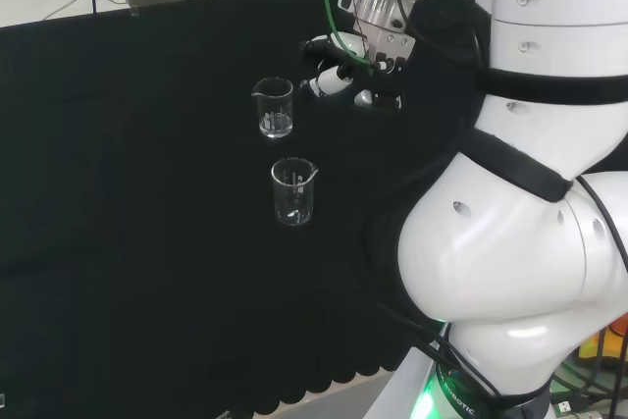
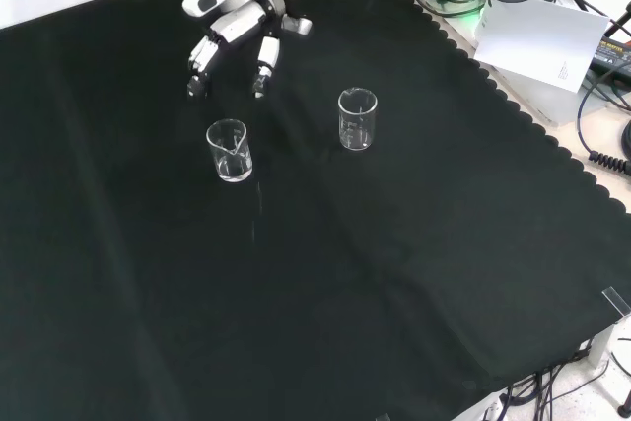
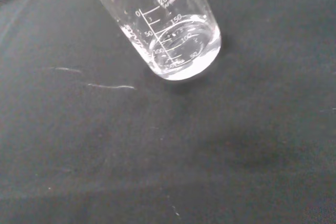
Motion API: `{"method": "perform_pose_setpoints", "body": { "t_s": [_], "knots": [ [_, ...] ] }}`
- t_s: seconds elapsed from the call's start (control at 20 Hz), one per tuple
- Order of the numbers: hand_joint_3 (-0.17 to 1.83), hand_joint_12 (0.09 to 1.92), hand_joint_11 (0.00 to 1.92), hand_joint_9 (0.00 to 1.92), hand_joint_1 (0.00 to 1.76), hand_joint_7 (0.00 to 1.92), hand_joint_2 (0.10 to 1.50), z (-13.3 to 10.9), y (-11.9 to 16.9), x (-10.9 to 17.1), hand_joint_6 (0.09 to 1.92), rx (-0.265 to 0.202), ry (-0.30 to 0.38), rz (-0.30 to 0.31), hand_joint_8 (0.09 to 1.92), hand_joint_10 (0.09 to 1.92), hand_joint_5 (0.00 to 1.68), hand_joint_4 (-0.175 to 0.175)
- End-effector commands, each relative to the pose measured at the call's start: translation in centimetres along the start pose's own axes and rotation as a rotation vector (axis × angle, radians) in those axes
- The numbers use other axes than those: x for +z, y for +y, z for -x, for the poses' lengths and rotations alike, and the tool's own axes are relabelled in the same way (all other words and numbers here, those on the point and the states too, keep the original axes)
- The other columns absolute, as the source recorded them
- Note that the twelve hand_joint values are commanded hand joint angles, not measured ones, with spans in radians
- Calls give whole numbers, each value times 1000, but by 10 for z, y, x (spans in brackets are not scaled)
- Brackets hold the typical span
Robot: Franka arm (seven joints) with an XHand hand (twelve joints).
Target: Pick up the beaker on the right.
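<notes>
Hand (image 2: pixel 237 32) in upper left of front view, fingers (image 2: pixel 264 61) relaxed and pointing down toward the cloth, released, grasping nothing. In head view the hand (image 1: pixel 343 76) sits upper centre, just left of the white arm links (image 1: pixel 530 242), fingers reaching left toward the nearer glass. Two clear beakers on the desk (image 2: pixel 345 283), black cloth cover, both upright, both apart from the hand. Front view: left beaker (image 2: pixel 229 151) just below the fingertips, close but not touching; right beaker (image 2: pixel 357 119) further right near frame centre, well apart from the hand. Head view: the left beaker (image 1: pixel 274 107) is upper centre just left of the hand, the right beaker (image 1: pixel 293 191) below it, near frame centre. Wrist view: one beaker (image 3: pixel 173 30) close up at upper centre, printed scale marks on the wall, base on the cloth, a dark blurred part of the hand across its rim; cannot tell for sure which of the two it is. Liquid inside either: cannot tell. White paper sheet (image 2: pixel 542 38) and cables (image 2: pixel 601 96) at upper right of front view, off the cloth.
</notes>
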State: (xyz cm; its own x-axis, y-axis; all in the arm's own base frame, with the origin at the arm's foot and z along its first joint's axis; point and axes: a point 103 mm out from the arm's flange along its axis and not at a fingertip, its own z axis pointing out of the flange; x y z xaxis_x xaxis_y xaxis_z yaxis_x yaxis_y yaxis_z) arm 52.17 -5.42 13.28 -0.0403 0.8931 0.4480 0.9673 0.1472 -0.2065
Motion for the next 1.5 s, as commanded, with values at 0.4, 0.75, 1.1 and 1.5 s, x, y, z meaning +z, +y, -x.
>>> {"method": "perform_pose_setpoints", "body": {
  "t_s": [0.4,0.75,1.1,1.5],
  "knots": [
    [-175,1359,183,471,853,217,904,-17,30,35,87,-128,107,-120,655,617,401,-35],
    [-175,1414,31,303,838,62,888,-24,37,49,87,-146,139,-82,621,611,302,-27],
    [-175,1408,47,332,902,100,891,-21,46,57,87,-161,175,-60,636,625,369,-29],
    [-175,1386,70,410,995,195,892,-14,46,59,87,-158,216,3,670,629,452,-27]
  ]
}}
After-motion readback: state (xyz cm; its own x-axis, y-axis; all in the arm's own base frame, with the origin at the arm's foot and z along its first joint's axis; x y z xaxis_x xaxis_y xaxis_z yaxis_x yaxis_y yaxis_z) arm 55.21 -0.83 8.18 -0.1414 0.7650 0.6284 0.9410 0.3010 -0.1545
